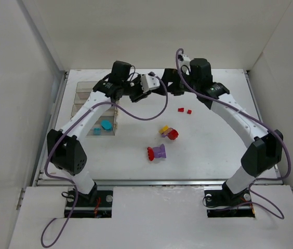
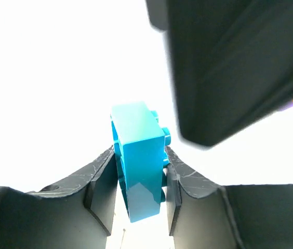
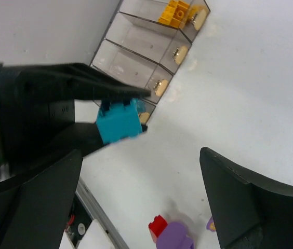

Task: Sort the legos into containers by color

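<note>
A glossy cyan brick [image 2: 138, 161], its lower end in view, sits clamped in the left pincer [image 2: 140, 176] at the worktop's [image 1: 214, 150] 12 o'clock. The right pincer [image 3: 141, 155] faces it, fingers spread wide. Clear bins [image 1: 82, 93] line 9 o'clock, and a red-purple clump [image 3: 170, 236] lies near the table's middle.

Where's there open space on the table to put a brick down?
Bare table: the near edge in front of the red-purple clump, and between it and the containers. Crowded: far middle, where left arm and right arm meet.

Glossy cyan plastic brick [image 2: 138, 161], clear plastic bins [image 3: 136, 44], matt white table [image 1: 209, 145].
</note>
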You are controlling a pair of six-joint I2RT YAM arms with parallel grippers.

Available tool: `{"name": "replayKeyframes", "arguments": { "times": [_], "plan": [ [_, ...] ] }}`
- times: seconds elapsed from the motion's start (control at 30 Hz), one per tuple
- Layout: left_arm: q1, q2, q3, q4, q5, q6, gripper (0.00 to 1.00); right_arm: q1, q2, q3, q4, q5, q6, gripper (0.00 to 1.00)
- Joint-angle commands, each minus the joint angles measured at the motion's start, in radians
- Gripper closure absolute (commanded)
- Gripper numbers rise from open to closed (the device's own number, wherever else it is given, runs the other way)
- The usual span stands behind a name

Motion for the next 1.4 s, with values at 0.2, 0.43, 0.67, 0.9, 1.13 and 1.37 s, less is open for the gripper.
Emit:
{"name": "replayKeyframes", "arguments": {
  "times": [0.2,0.43,0.67,0.9,1.13,1.37],
  "plan": [
    [0.212,-0.139,-0.204,-0.1,-0.085,0.017,1.0,-0.059,-0.12,-0.048,-0.058,0.122,0.0,0.0],
    [0.444,-0.222,-0.39,-0.192,-0.073,0.143,1.0,-0.059,-0.09,-0.048,-0.089,0.102,-0.021,0.0],
    [0.585,-0.259,-0.546,-0.1,-0.121,0.231,1.0,-0.059,-0.034,-0.005,-0.089,0.079,-0.03,0.0],
    [0.605,-0.224,-0.58,-0.05,-0.197,0.266,0.71,-0.059,-0.011,0.016,-0.089,0.07,-0.049,0.0],
    [0.605,-0.204,-0.58,-0.05,-0.207,0.298,0.39,-0.059,-0.002,0.034,-0.107,0.091,-0.058,0.0],
    [0.605,-0.204,-0.542,-0.08,-0.198,0.274,0.38,-0.059,0.007,0.044,-0.142,0.186,-0.087,0.0]
  ]
}}
